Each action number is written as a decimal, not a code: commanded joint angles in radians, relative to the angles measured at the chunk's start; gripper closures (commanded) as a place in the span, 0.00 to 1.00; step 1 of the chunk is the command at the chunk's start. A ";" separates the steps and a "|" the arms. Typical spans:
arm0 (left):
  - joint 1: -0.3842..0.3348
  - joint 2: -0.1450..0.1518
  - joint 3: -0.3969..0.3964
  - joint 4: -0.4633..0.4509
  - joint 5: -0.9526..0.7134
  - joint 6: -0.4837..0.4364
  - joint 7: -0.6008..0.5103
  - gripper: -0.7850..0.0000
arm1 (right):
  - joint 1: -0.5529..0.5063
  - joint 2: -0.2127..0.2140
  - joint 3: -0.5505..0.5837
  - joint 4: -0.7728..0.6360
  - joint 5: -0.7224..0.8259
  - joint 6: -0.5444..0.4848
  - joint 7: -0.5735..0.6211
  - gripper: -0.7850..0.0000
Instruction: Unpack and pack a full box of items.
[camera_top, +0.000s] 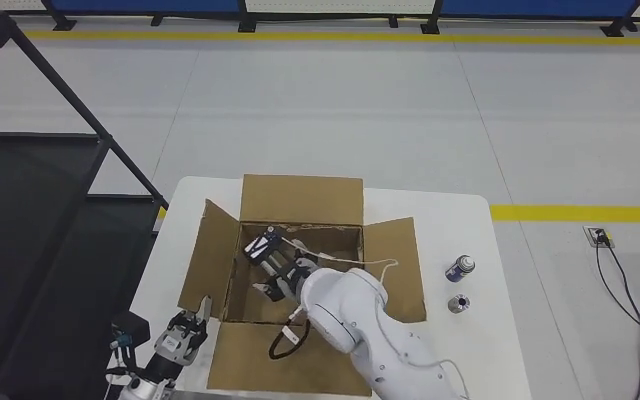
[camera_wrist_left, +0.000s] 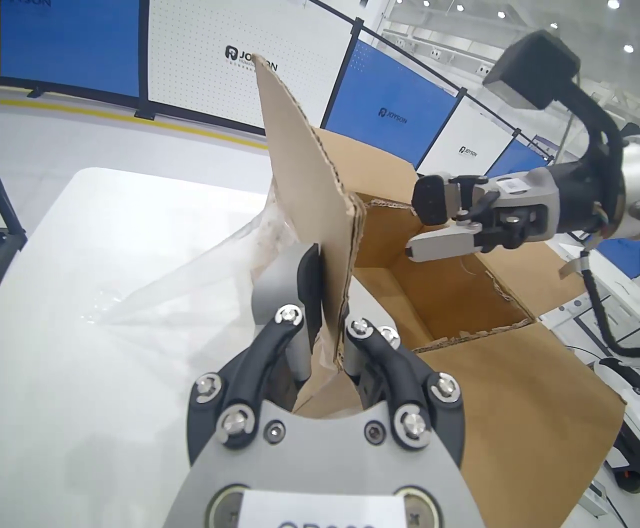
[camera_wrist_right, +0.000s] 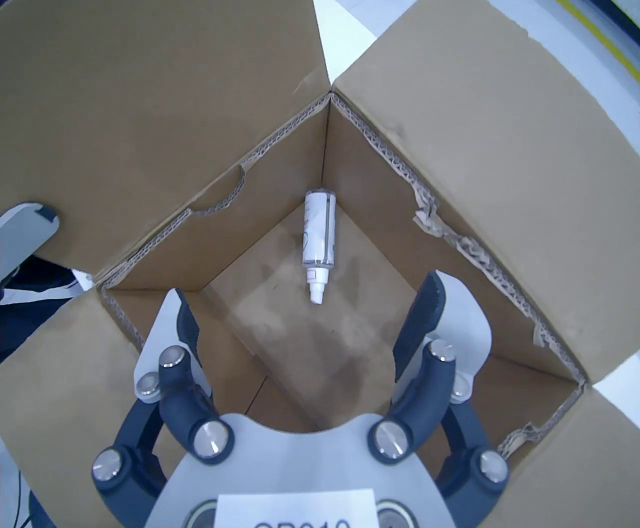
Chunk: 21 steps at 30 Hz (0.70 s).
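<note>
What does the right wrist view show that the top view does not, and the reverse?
Right wrist view: a white spray bottle lying on the floor of the cardboard box near a corner, below the open right end effector. Top view: a can and a smaller container standing on the table beside the box, and the left end effector at a side flap. Both: the cardboard box, flaps open, with the right end effector over its opening.
</note>
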 joint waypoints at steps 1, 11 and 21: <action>0.004 0.001 -0.004 -0.001 0.007 -0.016 -0.004 1.00 | 0.015 -0.005 -0.010 0.024 0.013 0.000 0.026 0.00; 0.041 0.004 -0.018 -0.001 0.034 -0.062 0.024 1.00 | 0.330 -0.106 -0.130 0.446 0.196 0.110 0.156 0.00; 0.057 0.005 -0.032 -0.005 -0.019 -0.087 0.018 1.00 | 0.523 -0.232 -0.236 0.854 0.387 0.101 0.145 0.00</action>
